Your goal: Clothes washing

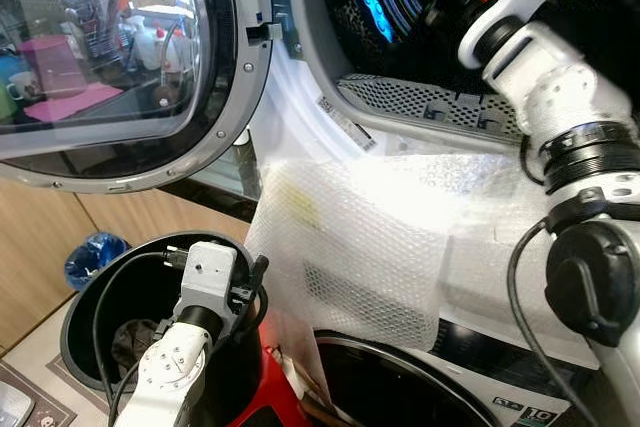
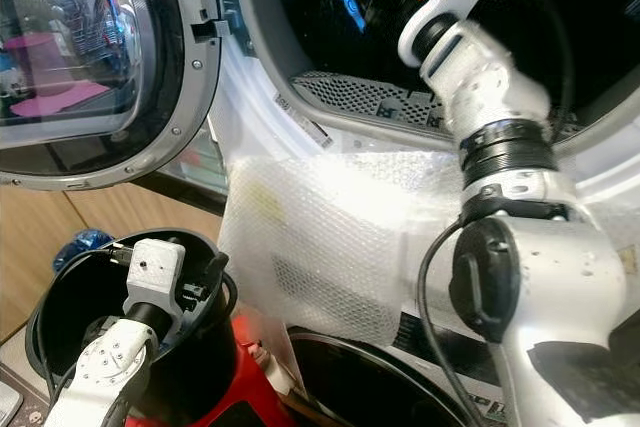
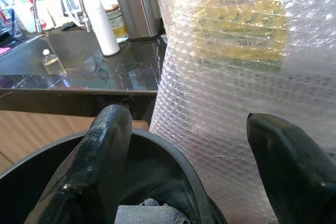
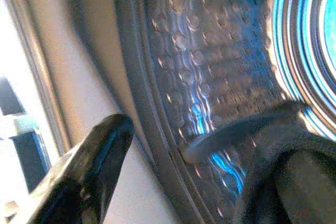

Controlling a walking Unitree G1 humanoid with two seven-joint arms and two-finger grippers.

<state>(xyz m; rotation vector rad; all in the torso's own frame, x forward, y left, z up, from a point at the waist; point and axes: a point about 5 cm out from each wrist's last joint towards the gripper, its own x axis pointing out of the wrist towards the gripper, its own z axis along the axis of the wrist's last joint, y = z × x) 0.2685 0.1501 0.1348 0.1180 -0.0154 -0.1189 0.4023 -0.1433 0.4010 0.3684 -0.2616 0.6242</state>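
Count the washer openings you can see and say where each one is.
2. The upper drum, door swung open, with the right gripper inside; a lower opening beneath the bubble wrap, partly cut off.

A dark, glossy tabletop [image 3: 105,74] with pale veining runs beside the bubble-wrapped machine — a white bottle [image 3: 101,24] stands upright on it, close to a sink [image 3: 63,45] set into its surface. Beyond the bottle sits a yellow-labelled container [image 3: 116,22] — partly hidden.
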